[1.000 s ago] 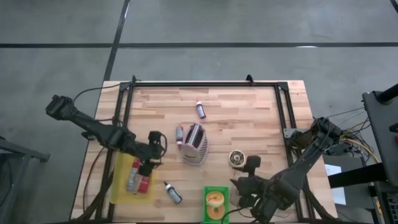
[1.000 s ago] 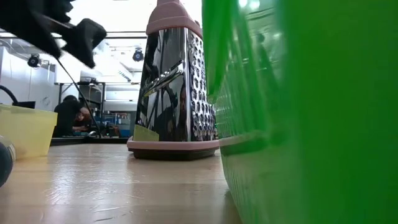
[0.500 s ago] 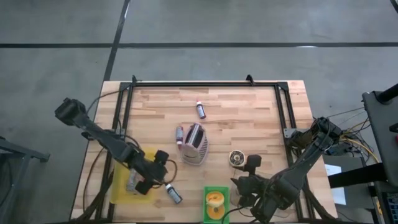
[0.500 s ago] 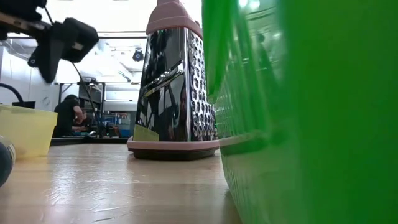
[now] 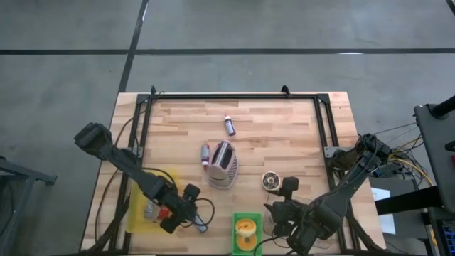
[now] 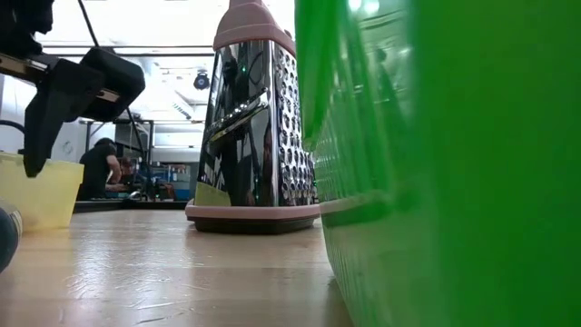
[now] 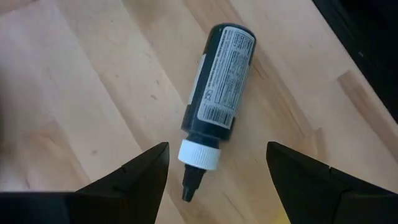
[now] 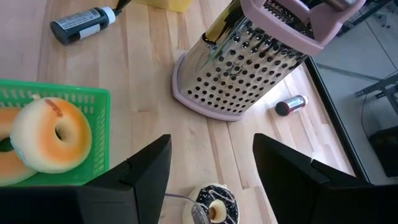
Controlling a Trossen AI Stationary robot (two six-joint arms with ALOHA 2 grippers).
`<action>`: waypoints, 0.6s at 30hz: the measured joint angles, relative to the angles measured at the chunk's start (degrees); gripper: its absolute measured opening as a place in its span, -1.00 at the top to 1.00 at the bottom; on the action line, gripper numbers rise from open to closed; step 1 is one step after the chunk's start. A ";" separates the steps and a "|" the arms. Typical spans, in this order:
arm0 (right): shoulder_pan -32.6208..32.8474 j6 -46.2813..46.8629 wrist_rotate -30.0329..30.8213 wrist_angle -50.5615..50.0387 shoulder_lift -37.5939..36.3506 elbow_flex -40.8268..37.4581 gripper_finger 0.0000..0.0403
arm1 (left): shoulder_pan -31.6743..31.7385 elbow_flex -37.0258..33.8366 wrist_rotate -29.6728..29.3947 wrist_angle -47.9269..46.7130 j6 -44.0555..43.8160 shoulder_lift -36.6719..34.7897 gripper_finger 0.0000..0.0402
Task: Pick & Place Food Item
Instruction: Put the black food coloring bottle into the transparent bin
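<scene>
A dark bottle with a white cap lies on its side on the wood near the table's front edge; my left gripper hovers open just above its cap end, a finger on either side, touching nothing. In the high view that gripper is beside the yellow bin. Glazed donuts lie in the green basket. A chocolate donut lies on the table. My right gripper is open above the chocolate donut, to the right of the basket.
A steel grater with pink trim stands upright mid-table. One small bottle lies beyond it, another close beside it on its left. The yellow bin holds red and grey packets. A black frame runs along the far edge and both sides.
My left gripper has swung from above the yellow bin toward the table's near edge and a little right, sinking and tipping more steeply down, to above the dark bottle. Its fingers stay open. No object has moved.
</scene>
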 joint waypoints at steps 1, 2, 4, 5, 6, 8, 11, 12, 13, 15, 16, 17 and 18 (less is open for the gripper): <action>0.00 0.00 0.00 0.00 0.00 0.00 -0.11 | -0.06 0.29 0.02 0.05 0.01 0.36 -0.36; 0.00 0.00 0.00 0.00 0.00 0.00 -0.11 | -0.07 0.52 0.01 0.34 0.01 0.72 -0.36; 0.00 0.00 0.00 0.00 0.00 0.00 -0.11 | -0.11 0.82 0.01 1.06 0.03 1.36 -0.36; 0.00 0.00 0.00 0.00 0.00 0.00 -0.11 | -0.11 0.79 0.00 1.24 0.03 1.70 -0.36; 0.00 0.00 0.00 0.02 0.00 0.00 -0.11 | -0.11 0.67 0.00 1.51 0.04 2.08 -0.36; 0.00 0.00 0.00 0.02 0.00 0.00 -0.11 | -0.11 0.50 0.00 2.11 0.21 2.83 -0.36; 0.00 0.00 0.00 0.02 0.00 0.00 -0.11 | -0.10 0.34 0.00 2.53 0.21 3.75 -0.36; 0.00 0.00 0.00 0.05 0.00 0.00 -0.11 | -0.11 0.30 0.00 2.54 0.21 4.07 -0.36; 0.00 0.00 0.00 0.05 0.00 0.00 -0.11 | -0.11 0.29 0.02 2.57 0.21 4.39 -0.36; 0.00 0.00 0.00 0.06 0.00 0.00 -0.11 | -0.11 0.27 0.03 3.17 0.16 4.96 -0.36; 0.00 0.00 0.00 0.06 0.00 0.00 -0.11 | -0.11 0.27 0.10 3.51 0.16 5.37 -0.36; 0.00 0.00 0.00 0.06 0.00 0.00 -0.11 | -0.11 0.27 0.23 3.58 0.15 5.84 -0.36; 0.00 0.00 0.00 0.08 0.00 0.00 -0.11 | -0.11 0.28 0.36 3.64 -0.08 6.40 -0.36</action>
